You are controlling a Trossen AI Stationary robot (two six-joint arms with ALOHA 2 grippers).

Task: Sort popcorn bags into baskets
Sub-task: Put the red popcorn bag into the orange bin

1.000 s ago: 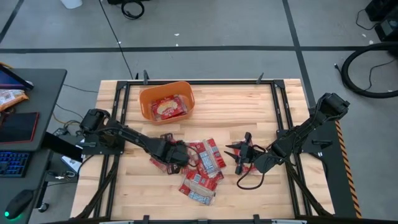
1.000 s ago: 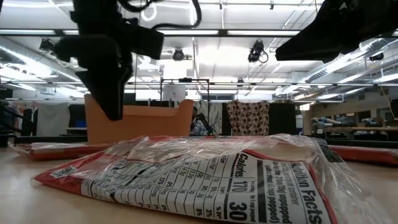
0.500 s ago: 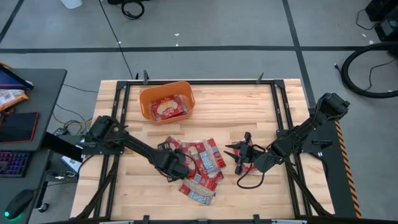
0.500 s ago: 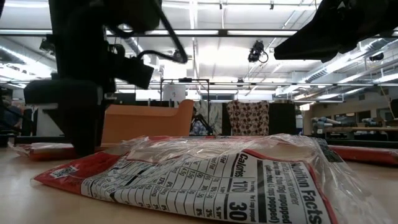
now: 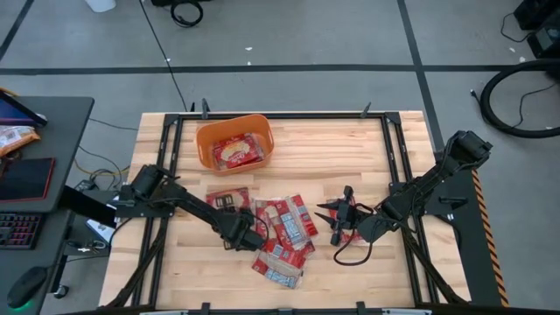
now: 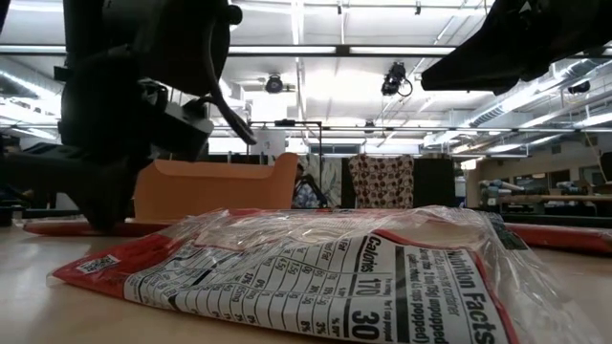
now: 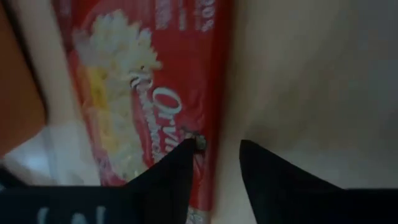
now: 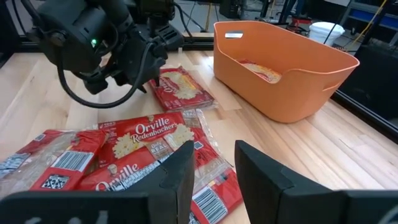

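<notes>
The orange basket (image 5: 203, 144) stands at the table's far left and holds red popcorn bags (image 5: 236, 150). One bag (image 5: 227, 199) lies flat by itself between the basket and a pile of several bags (image 5: 284, 229) at the table's middle. My left gripper (image 7: 214, 146) is open and points steeply down at the near edge of the single bag (image 8: 183, 87). One finger is over the bag and the other over bare wood. My right gripper (image 8: 211, 162) hovers open to the right of the pile, with nothing between its fingers. My left gripper comes from above, tilted, with one fingertip (image 7: 186, 149) at the bag's long red edge (image 7: 208, 93) and the other fingertip beside the bag. The bag lies flat on the table. I cannot tell whether the fingertip touches it.
A bag (image 6: 316, 277) of the pile lies close in front of the low camera. Black frame rails (image 5: 166, 166) run along the table's left and right sides. Bare wood (image 5: 324, 157) lies between the basket and the right arm.
My left gripper has come down close to the table and moved a little toward the table's left side, tipping to point more steeply down. This uncovers the single bag in the high view. The single bag has shifted toward the basket; the pile and my right arm have kept still.
</notes>
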